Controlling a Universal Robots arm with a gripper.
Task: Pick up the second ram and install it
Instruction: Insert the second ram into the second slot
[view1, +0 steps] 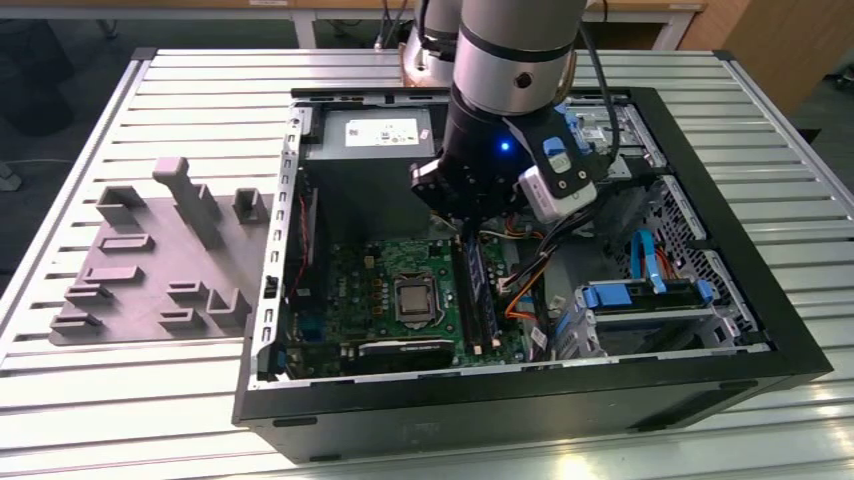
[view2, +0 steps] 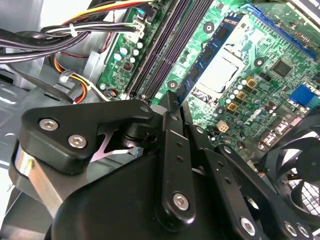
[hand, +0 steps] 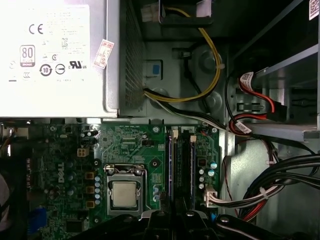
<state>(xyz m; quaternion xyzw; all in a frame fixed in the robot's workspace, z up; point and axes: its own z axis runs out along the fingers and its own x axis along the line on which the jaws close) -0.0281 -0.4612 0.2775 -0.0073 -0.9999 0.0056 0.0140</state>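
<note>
Exterior view, L→R: grey fixture (view1: 154, 255) on table, open PC case (view1: 747, 250), gripper (view1: 461, 228) down over motherboard (view1: 367, 290). Fingers pressed together. Second ram (view1: 478, 290) held above slots. PSU label (hand: 45, 55) w/ cert marks.

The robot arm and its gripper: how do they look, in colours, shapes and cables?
The arm is a thick silver-grey cylinder ending in a black wrist section with a small blue light. A grey-white box with blue parts is fixed at its side, and black cables run along it. The gripper is matte black: flat linkage bars joined by silver screws.
</note>
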